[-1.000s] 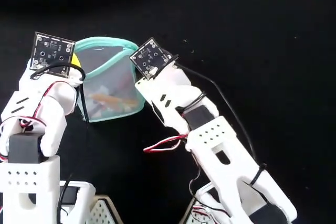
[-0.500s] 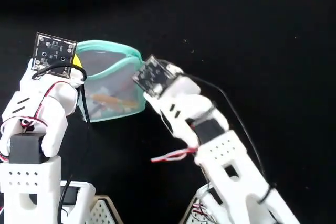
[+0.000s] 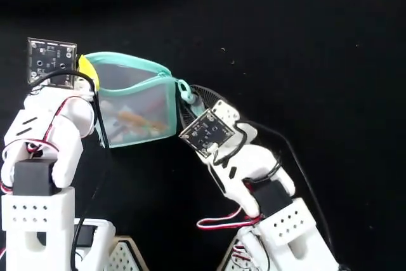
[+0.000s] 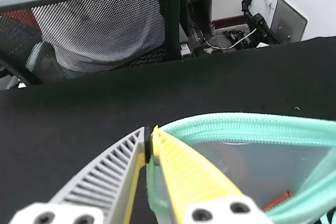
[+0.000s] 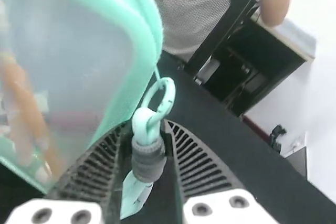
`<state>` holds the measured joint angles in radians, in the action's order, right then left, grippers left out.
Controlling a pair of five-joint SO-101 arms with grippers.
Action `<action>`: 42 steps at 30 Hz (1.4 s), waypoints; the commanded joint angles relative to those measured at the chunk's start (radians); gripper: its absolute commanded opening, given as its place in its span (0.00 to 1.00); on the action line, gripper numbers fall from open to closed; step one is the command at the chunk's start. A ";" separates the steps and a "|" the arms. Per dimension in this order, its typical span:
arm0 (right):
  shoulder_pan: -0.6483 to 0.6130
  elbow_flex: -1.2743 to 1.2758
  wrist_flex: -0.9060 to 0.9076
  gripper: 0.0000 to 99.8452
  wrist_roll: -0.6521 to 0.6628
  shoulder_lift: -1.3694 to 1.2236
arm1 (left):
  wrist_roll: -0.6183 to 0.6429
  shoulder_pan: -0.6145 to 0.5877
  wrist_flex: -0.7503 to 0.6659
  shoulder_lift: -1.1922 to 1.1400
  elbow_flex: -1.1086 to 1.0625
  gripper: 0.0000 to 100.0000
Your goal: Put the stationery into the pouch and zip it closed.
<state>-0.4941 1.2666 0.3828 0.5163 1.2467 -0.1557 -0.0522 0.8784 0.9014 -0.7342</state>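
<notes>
"Where's the pouch (image 3: 136, 96)?"
"Upper left of the black table (image 3: 317, 61), stationery (image 3: 134, 118) inside, the left gripper (image 4: 148, 141) clamped on its rim."
"The right gripper (image 5: 148, 150)?"
"Pinching the zipper pull (image 5: 152, 113) at the pouch's right corner."

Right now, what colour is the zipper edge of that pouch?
Mint green zipper edge on the pouch; shows best in the left wrist view.

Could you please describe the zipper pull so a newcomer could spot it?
Left of the black table's centre sits a mint-edged pouch. At its corner, in the right gripper, is the zipper pull: the only small mint ring, on a grey stub.
</notes>
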 commanded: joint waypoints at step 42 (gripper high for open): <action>0.015 -0.989 0.316 0.01 -0.118 -0.713 | 0.118 -0.122 0.069 0.606 -0.150 0.06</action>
<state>-0.4910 0.3414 0.7035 0.4242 0.5271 -0.0407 -0.2225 0.9751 1.4507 -0.7357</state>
